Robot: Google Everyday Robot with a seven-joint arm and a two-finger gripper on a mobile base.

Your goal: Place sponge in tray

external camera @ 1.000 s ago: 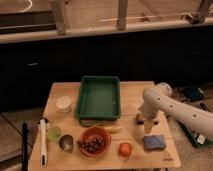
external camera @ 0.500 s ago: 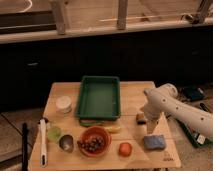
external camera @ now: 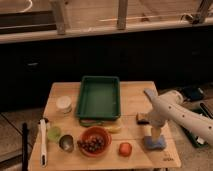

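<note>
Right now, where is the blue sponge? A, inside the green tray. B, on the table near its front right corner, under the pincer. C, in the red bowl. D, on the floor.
B: the sponge lies on the table near its front right corner, with the pincer right over it, and the green tray holds nothing.

So the arm (external camera: 172, 112) has moved toward the front edge of the table (external camera: 131, 96), and the gripper (external camera: 156, 133) is now right over the blue sponge (external camera: 155, 144), hiding part of it.
</note>
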